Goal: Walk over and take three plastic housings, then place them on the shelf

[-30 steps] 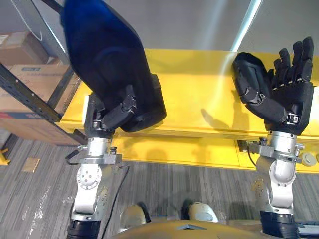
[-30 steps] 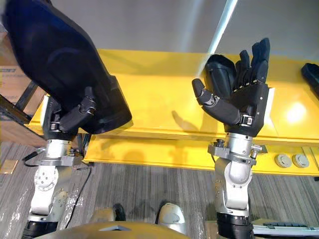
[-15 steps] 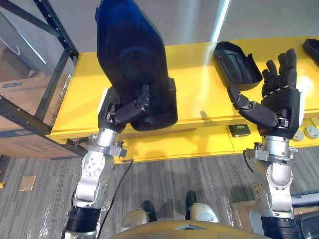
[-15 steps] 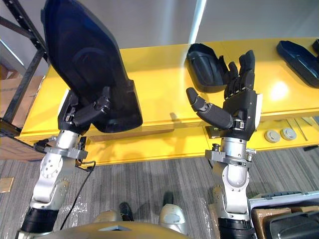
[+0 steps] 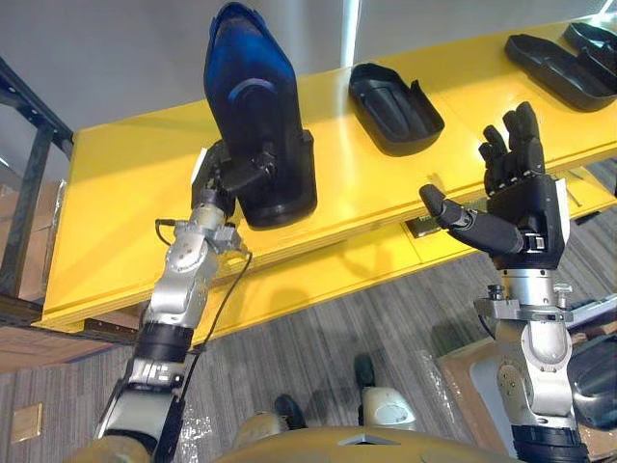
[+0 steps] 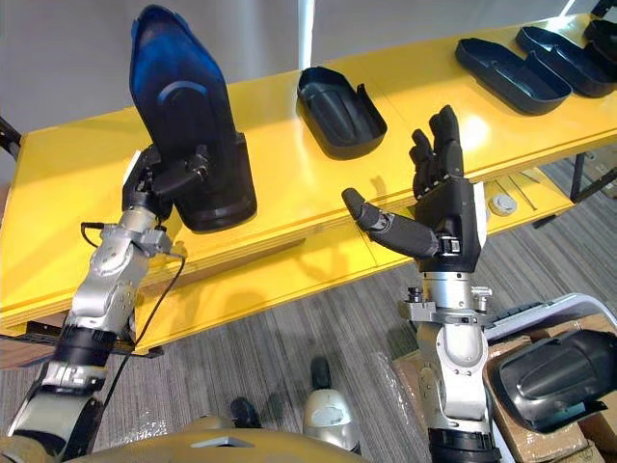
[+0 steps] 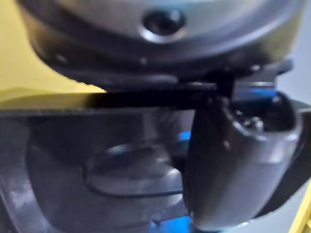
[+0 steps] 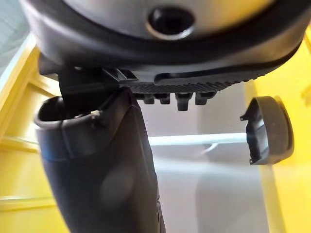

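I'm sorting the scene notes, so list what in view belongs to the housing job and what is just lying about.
Job:
held housing, upright in the left hand
open right hand
second housing lying on the yellow table
more housings at its far end
black rack, possibly the shelf

Lying about:
cardboard box by the right arm
dark part in it

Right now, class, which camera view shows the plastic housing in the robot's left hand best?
The right eye view: the whole plastic housing, held upright over the yellow table, left hand curled round its lower part. The left eye view matches it. The left wrist view gives a close patch of its dark surface.
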